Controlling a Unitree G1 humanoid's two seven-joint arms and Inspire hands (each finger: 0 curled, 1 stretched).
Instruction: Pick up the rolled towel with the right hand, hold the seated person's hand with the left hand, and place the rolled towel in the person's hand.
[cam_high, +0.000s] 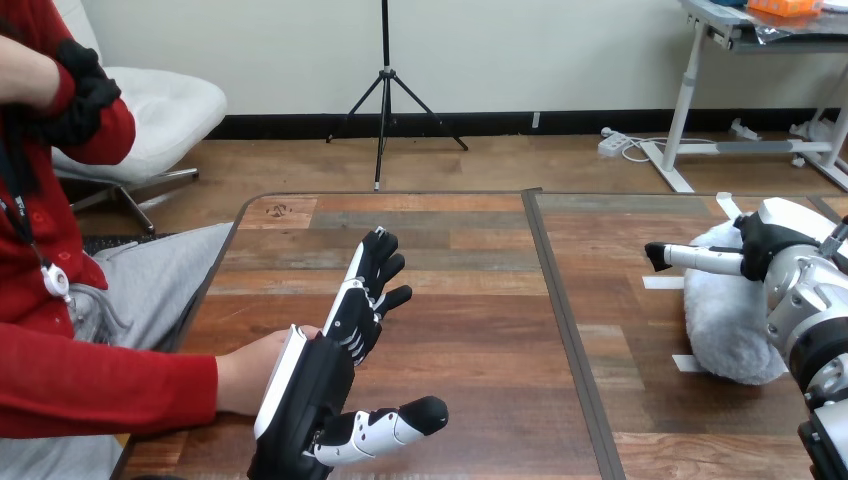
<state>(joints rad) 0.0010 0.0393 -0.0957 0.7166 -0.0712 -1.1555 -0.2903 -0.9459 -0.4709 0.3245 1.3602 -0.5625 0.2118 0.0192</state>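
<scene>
The rolled towel (728, 325), white and fluffy, lies on the table at the right. My right hand (785, 245) rests at its top right side, with the thumb stretched straight to the left above the towel and not curled round it. My left hand (335, 345) is at the table's near left, open, with straight fingers pointing away and the thumb held out to the right. The person's hand (248, 372) comes in from the left in a red sleeve and touches the back of my left palm. I see no finger of mine curled round it.
The wooden table (450, 250) has a dark seam (560, 300) running front to back between my two hands. Short strips of white tape (662, 283) lie beside the towel. The person sits at the table's left edge.
</scene>
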